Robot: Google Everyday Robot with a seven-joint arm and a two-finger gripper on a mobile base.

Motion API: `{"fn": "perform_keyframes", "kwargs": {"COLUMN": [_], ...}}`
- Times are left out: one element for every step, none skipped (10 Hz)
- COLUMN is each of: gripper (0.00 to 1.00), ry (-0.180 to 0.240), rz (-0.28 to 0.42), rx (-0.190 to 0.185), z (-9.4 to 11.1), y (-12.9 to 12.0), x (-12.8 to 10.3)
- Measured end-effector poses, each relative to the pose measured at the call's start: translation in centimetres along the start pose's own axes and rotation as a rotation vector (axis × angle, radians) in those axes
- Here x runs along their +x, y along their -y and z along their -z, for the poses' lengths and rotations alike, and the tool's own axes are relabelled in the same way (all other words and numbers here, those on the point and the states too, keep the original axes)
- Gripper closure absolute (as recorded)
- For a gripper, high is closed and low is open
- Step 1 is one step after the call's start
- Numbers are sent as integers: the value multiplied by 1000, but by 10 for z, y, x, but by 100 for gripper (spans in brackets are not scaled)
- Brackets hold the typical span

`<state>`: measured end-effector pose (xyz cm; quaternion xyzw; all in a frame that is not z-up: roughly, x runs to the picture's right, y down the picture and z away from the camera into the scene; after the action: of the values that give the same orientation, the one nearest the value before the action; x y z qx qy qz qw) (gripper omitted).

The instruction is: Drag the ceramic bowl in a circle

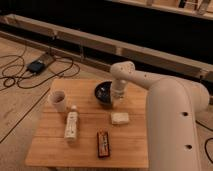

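Observation:
The ceramic bowl (103,92) is dark, glossy and shallow, and sits at the back middle of the wooden table (50,145). My gripper (114,98) comes down from the white arm (150,90) onto the bowl's right rim and appears to touch it. The arm's wrist hides the right part of the bowl.
A white mug (58,100) stands to the left of the bowl. A white bottle (71,125) lies in front of the mug. A dark snack bar (102,143) lies near the front. A small white packet (119,118) lies just in front of the bowl. Cables and a box (36,66) lie on the floor at the left.

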<state>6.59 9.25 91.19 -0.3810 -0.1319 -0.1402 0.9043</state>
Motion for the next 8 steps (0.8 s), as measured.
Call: {"fn": "perform_keyframes", "kwargs": {"gripper": [100,100,100,100,100,100,100,100], "ry": [-6,-20,-31,-41,-56,-71,-75,-76], "rz": [-13,-47,-70,-92,-128,-184,-215,-251], "rx": [0,0,-3,-6,-13,-25,-29,-33], "z": [1,5,7,8,9,9,9,9], "y": [6,12,12,10,5,-9,-18,-29], "x": [8,27,41,53,70,93,104,114]}}
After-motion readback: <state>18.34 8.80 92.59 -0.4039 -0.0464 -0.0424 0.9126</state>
